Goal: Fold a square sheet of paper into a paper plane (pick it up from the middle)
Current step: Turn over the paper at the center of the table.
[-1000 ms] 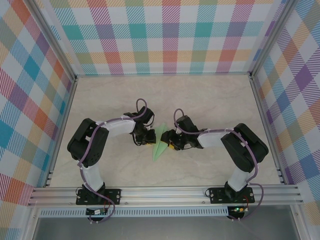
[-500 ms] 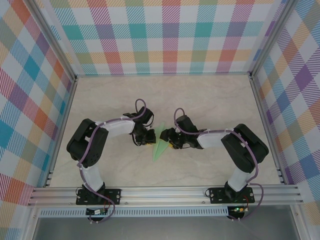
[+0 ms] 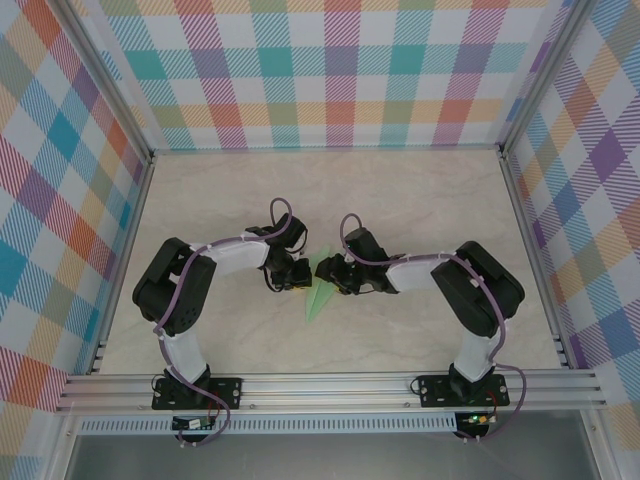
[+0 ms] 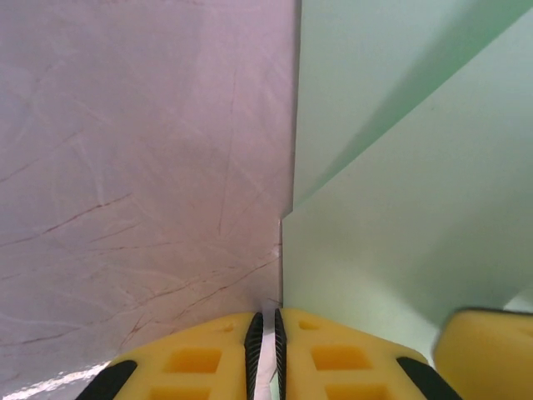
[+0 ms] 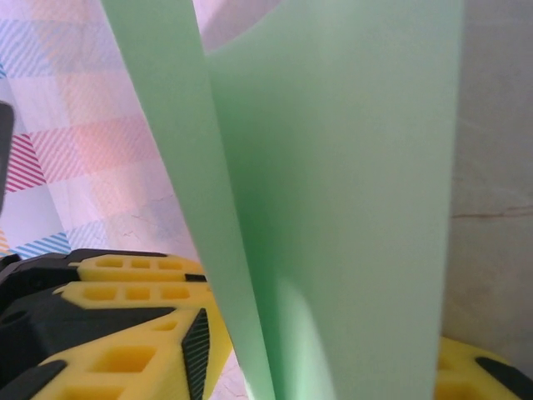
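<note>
My left tool (image 4: 265, 329) is pinched almost closed on a thin edge of the pale green paper (image 4: 400, 208), low over the tabletop (image 4: 125, 167). My right tool (image 5: 333, 354) stands part open, one upright flap of the paper rising between its sides. The paper is smooth, matte and sharply creased, tapering to a point, and sits mid-tabletop. Bare, faintly veined surface stretches from it to the far edge and both side edges.

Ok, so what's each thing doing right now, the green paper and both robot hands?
Green paper: folded to a point, one flap standing up.
Left fingers: shut, pinching the paper's edge.
Right fingers: open, paper standing between them.
</note>
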Controlling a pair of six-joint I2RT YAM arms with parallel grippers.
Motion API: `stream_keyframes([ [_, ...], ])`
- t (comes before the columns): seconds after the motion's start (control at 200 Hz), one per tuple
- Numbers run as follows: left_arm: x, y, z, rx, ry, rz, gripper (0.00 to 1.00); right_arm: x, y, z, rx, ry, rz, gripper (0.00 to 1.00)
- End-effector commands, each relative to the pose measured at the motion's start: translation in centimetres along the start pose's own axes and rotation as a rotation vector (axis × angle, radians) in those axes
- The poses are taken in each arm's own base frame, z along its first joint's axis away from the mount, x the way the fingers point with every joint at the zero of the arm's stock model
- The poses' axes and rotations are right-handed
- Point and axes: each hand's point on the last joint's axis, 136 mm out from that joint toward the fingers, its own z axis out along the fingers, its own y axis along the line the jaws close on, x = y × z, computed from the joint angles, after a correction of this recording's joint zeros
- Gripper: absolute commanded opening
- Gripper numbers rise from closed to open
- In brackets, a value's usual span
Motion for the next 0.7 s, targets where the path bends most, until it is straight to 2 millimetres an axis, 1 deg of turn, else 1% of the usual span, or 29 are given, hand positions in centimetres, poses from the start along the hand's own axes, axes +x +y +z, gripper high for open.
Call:
stream_keyframes([
  [0.0, 0.1, 2.0, 0.8, -0.058, -0.013, -0.030, 0.17, 0.2, 1.1, 0.5, -0.011, 0.027, -0.049, 0.40],
  [0.11, 0.1, 1.7, 0.5, -0.047, -0.022, -0.032, 0.17, 0.1, 1.2, 0.8, -0.006, 0.040, -0.070, 0.33],
  [0.21, -0.1, 1.5, -0.1, -0.038, -0.041, -0.034, 0.17, 0.1, 1.3, 0.8, 0.014, 0.054, -0.099, 0.22],
  [0.32, -0.6, 1.1, -1.6, -0.027, -0.095, -0.043, 0.18, -0.1, 1.7, 0.1, 0.045, 0.051, -0.148, 0.08],
  [0.365, -0.8, 1.1, -2.4, -0.030, -0.125, -0.047, 0.19, -0.2, 1.9, -0.4, 0.065, 0.042, -0.173, 0.04],
  [0.465, -1.1, 1.3, -4.4, -0.038, -0.198, -0.064, 0.22, -0.7, 2.7, -2.2, 0.116, 0.018, -0.241, 0.03],
  [0.55, -1.3, 1.7, -6.5, -0.059, -0.270, -0.082, 0.25, -1.2, 2.6, -4.1, 0.208, -0.007, -0.303, 0.03],
  [0.62, -1.3, 2.4, -8.3, -0.091, -0.328, -0.090, 0.26, -1.7, 2.0, -6.1, 0.310, -0.028, -0.357, 0.03],
  [0.7, -1.3, 3.4, -10.4, -0.135, -0.395, -0.109, 0.28, -2.6, 1.0, -9.3, 0.486, -0.060, -0.407, 0.04],
])
